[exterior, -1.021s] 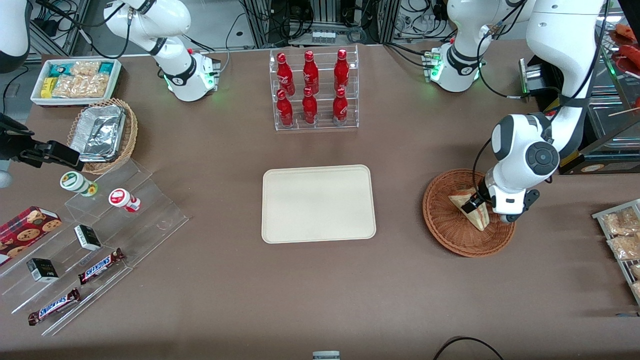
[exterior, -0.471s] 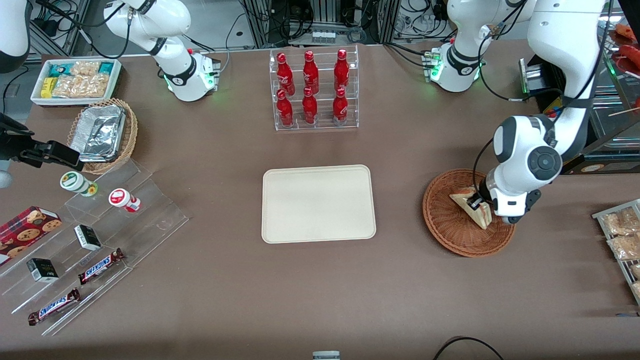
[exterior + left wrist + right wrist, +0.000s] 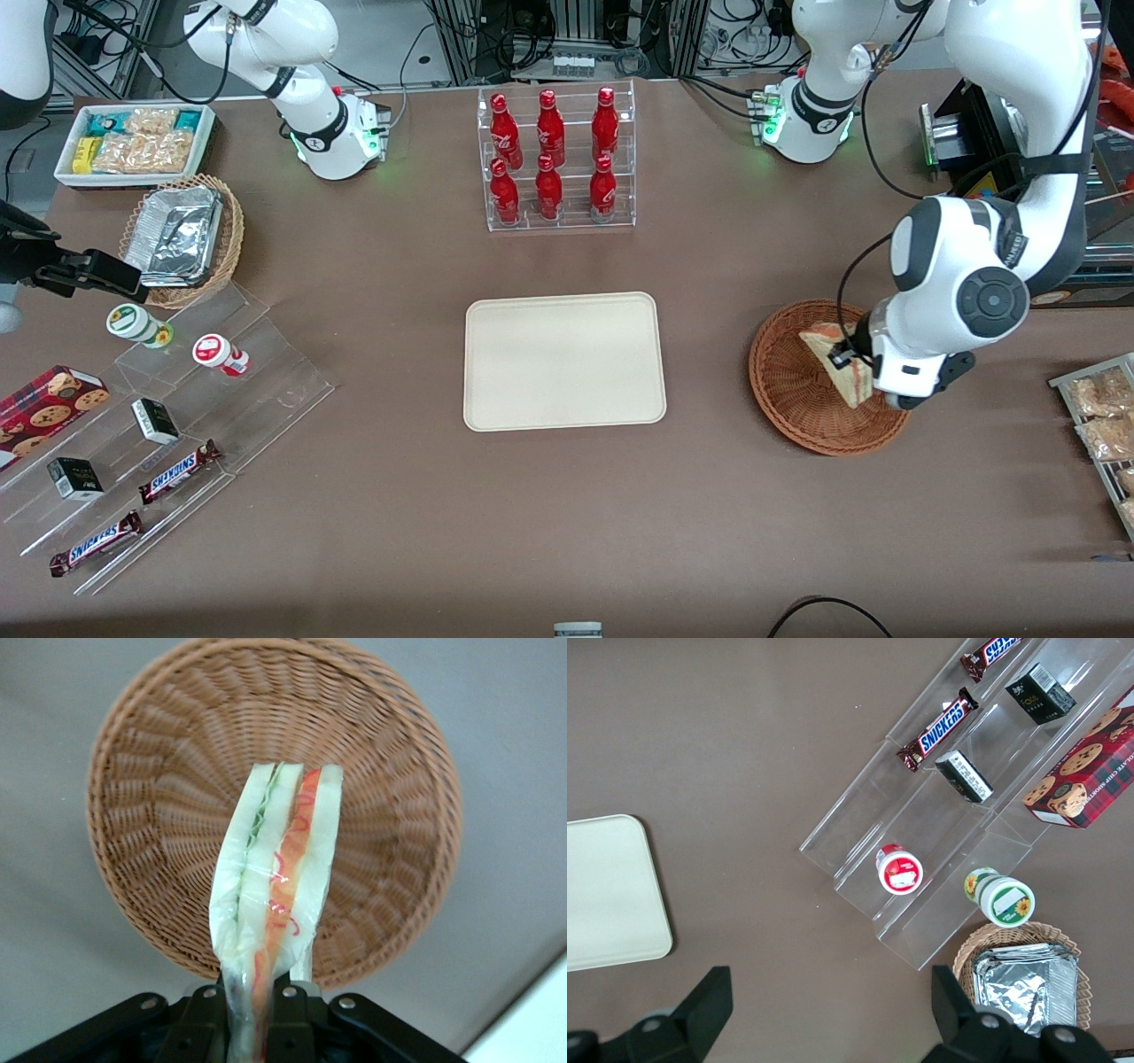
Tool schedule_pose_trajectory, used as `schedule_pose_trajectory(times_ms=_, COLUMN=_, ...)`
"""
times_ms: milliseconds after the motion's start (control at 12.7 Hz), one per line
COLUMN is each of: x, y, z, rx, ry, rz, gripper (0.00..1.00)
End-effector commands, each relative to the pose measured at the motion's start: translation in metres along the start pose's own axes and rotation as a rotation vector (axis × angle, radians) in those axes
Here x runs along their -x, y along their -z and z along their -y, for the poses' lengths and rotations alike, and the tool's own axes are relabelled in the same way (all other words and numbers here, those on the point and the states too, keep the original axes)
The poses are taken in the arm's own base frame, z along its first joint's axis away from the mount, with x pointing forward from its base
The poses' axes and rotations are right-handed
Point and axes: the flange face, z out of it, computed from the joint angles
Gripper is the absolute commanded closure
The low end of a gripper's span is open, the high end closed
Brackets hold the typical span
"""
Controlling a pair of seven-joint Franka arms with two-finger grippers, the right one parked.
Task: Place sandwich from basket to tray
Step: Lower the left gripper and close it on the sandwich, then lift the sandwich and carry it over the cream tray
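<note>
Gripper point(image 3: 849, 356) sits above the basket point(image 3: 797, 403), toward the working arm's end of the table. Sandwich point(image 3: 834, 365) clamped between the fingers point(image 3: 205, 1028), raised off the basket floor, basket directly beneath it. Tray point(image 3: 564, 361) lies beside the basket, well apart from the gripper toward the parked arm's end. Bottle rack point(image 3: 556, 159) stands farther from the front camera than the tray and gripper.

My gripper point(image 3: 849, 357), clamped on the sandwich point(image 3: 833, 365) above the basket point(image 3: 797, 399): bare table toward the tray point(image 3: 564, 361) at 9 o'clock, bottle rack point(image 3: 556, 159) at 10 o'clock.
</note>
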Motion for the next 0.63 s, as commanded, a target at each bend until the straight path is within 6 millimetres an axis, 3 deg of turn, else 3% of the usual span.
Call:
schedule_pose_trajectory(times_ms=0, x=0.024, y=0.003, z=-0.034, rx=-0.021, ry=-0.138, rz=-0.002, gripper=1.0)
schedule_pose_trajectory(times_ms=550, x=0.11, y=-0.014, z=-0.174, rx=-0.029, ry=-0.275, rz=-0.037, gripper=1.0)
